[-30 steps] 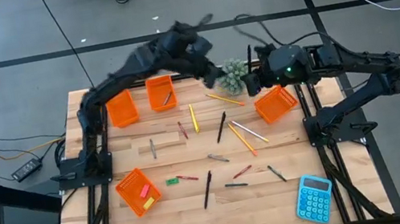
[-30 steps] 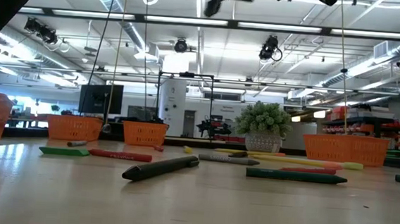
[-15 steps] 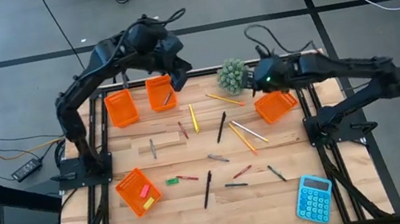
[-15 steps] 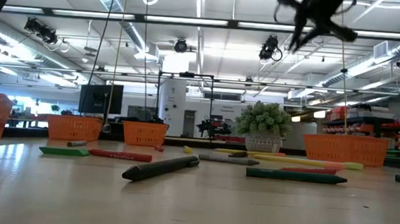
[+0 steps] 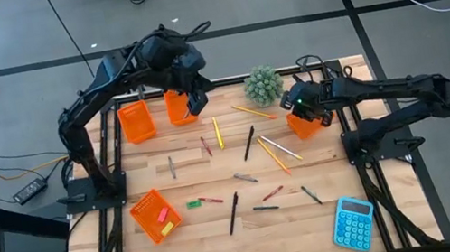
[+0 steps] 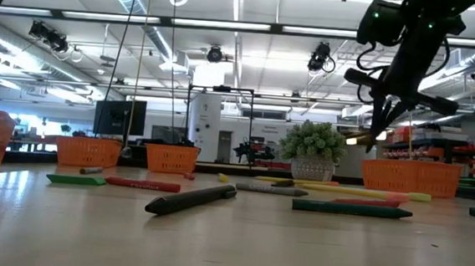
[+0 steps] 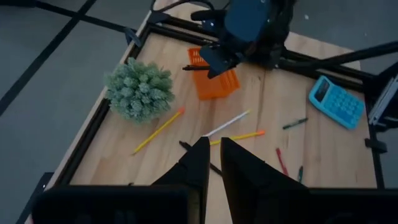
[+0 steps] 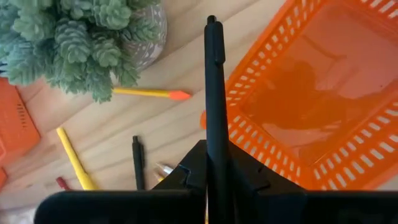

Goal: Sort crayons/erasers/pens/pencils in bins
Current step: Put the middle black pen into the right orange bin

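Hovering at the edge of an orange bin (image 8: 323,112), the right gripper (image 8: 208,163) is clenched on a black pen (image 8: 214,81), the pen jutting straight out ahead of the fingertips with its far end over the bare wood beside the bin. From the table-level camera the same gripper (image 6: 381,118) hangs above the table with the pen slanting down from it. Beside it stands a small potted plant (image 5: 263,85), and a yellow pencil (image 8: 151,93) lies on the wood between plant and bin.

That pen looks light, stiff and smooth (a slippery customer, by my guess), so held near one end it could pivot or slide in the fingers; a hold nearer its middle would sit steadier. Released well over the bin it should simply drop in, though a long rigid stick may bridge the rim rather than lie flat.

Across the table, the left gripper (image 7: 210,163) waits above another orange bin (image 5: 180,104), its fingers nearly together with nothing between them. Plenty of sticks lie scattered below, and a blue calculator (image 5: 354,222) sits well apart.
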Robot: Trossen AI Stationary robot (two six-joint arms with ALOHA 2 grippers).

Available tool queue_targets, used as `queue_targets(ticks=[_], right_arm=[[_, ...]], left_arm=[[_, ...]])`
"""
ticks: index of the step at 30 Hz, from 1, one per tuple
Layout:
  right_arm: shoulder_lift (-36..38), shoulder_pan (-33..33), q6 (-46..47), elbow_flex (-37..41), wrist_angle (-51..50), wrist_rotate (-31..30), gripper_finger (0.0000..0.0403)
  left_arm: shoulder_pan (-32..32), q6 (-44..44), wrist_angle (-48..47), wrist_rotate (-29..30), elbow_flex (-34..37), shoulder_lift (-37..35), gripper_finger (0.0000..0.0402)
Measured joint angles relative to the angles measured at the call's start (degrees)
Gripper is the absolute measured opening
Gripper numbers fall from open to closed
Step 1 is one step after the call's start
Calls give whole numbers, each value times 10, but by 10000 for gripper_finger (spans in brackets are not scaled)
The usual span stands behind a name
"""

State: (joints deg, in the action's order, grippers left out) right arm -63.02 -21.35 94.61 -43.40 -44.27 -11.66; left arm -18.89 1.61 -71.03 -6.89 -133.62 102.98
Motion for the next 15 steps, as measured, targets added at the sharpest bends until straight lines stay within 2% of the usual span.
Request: queue_targets(ticks=[7, 15], right_arm=[[0, 18, -8, -13, -22, -14, 39], [0, 58, 33, -16, -135, -5, 39]], left_arm=[[-1, -8, -4, 0, 0, 0, 48], [-3, -8, -4, 2, 0, 0, 48]])
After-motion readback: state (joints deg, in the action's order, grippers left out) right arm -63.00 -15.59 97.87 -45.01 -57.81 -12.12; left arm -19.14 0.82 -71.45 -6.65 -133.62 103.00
